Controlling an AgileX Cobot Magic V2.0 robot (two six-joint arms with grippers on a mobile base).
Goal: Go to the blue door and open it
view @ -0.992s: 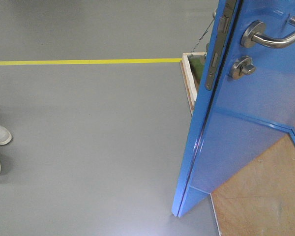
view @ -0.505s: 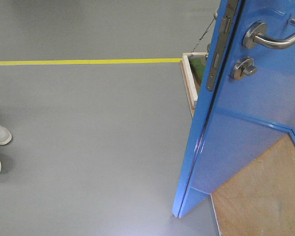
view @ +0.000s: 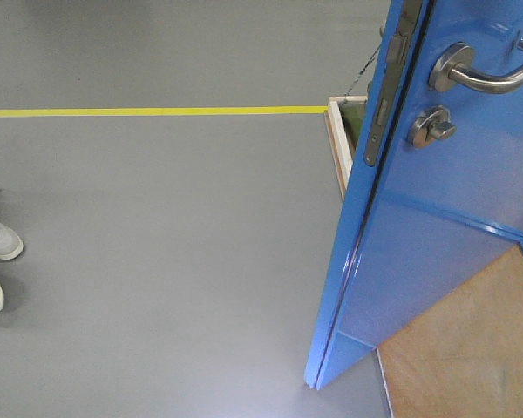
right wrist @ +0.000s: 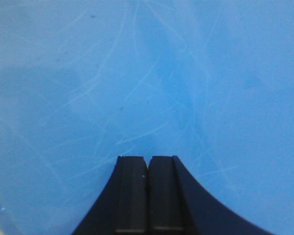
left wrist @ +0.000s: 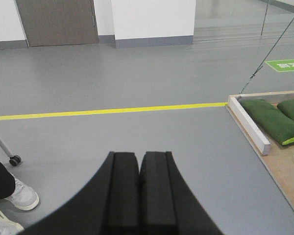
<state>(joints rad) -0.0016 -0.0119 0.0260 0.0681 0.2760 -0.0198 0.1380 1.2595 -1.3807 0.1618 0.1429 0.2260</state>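
I see even, bright indoor light in the front view. The door (view: 436, 226) is glossy and carries soft highlights along its edge. The grey floor (view: 157, 244) shows a pale sheen at the bottom edge, just beside the door's foot. Shadows under the shoes (view: 2, 241) are faint. In the right wrist view the door fills the frame, slightly soft, its fine scratches (right wrist: 142, 132) catching light, with a dimmer patch at left. The left wrist view is sharp, the far wall (left wrist: 152, 17) nearly white.
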